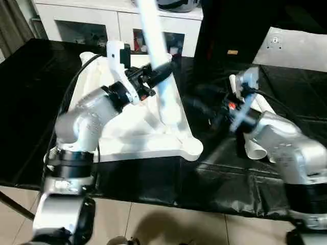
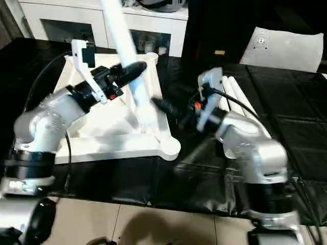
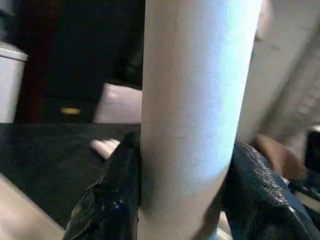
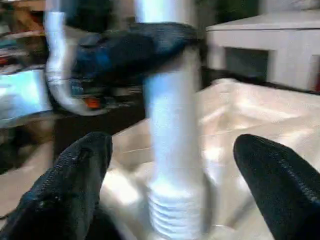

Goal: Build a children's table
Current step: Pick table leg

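Observation:
The white tabletop (image 1: 138,140) lies underside up on the black table, with a round corner socket (image 1: 192,148) at its near right. My left gripper (image 1: 159,74) is shut on a long white leg (image 1: 152,30), which stands nearly upright. In the left wrist view both black fingers (image 3: 117,195) press against the tube (image 3: 195,100). The leg's threaded lower end (image 4: 172,212) is down at the ribbed underside, inside the right rim; I cannot tell whether it touches. My right gripper (image 2: 166,108) is open just right of that lower end, its fingers (image 4: 82,165) apart but still short of the tube.
More white legs (image 2: 240,102) lie on the black table behind my right forearm. A flat white sheet (image 1: 291,48) rests at the far right. White glass-door cabinets (image 1: 92,20) stand behind the table. The table's front edge (image 1: 168,201) runs close below the tabletop.

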Tool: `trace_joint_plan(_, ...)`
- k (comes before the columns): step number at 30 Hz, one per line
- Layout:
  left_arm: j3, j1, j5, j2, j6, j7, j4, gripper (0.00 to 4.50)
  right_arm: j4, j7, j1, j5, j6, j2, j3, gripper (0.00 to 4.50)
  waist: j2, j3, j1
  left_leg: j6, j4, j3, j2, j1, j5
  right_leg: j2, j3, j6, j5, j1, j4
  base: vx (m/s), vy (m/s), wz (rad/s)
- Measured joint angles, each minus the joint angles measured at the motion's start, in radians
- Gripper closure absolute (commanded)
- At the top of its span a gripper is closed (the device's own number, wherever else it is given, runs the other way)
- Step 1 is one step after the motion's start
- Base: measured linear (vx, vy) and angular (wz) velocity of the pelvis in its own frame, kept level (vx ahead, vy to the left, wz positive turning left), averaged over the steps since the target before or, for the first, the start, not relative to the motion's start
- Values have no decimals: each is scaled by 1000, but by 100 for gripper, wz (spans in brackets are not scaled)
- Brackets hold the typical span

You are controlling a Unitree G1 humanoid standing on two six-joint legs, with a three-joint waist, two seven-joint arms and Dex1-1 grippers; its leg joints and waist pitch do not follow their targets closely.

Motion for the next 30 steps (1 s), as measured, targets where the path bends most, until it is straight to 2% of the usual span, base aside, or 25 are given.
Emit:
trace_joint_plan(6,-61,0,-29,43,55,-123,-64,259,-18,84,-21,26,59,-39,30,19,-2,1,4,0,0,0,0,0,1,0,0,0,0,0,0,0,0,0)
trace_joint_plan(8,-65,0,-42,42,69,-142,-73,259,-16,93,-21,26,60,-46,42,47,-3,1,7,0,0,0,0,0,1,0,0,0,0,0,0,0,0,0)
trace_joint_plan(10,-74,0,-49,43,78,-161,-77,259,-9,99,-22,24,60,-50,54,55,-3,1,10,-1,0,0,0,0,1,0,0,0,1,0,0,0,0,0)
trace_joint_plan(13,-102,0,-60,44,84,-199,-94,259,8,123,-28,16,60,-52,82,95,-4,1,15,-1,0,0,0,0,1,0,0,0,1,0,0,0,0,0)
trace_joint_plan(16,-107,0,-62,45,88,-222,-112,259,11,138,-28,2,60,-53,102,115,-4,1,17,-1,0,0,0,0,2,0,0,0,1,0,0,0,0,0)
trace_joint_plan(22,-110,0,-74,46,99,-245,-115,259,15,143,-28,-5,64,-56,113,167,-4,0,23,-1,0,0,0,0,2,0,0,0,1,0,0,0,0,0)
trace_joint_plan(23,-111,0,-78,46,100,-245,-116,259,15,145,-28,-5,67,-56,115,188,-4,1,23,-2,0,0,0,0,2,0,0,0,1,0,0,0,0,0)
trace_joint_plan(30,-118,0,-80,47,103,-258,-124,259,15,166,-28,-5,75,-62,122,240,-6,0,24,-2,0,0,0,0,2,0,0,0,1,0,0,0,0,0)
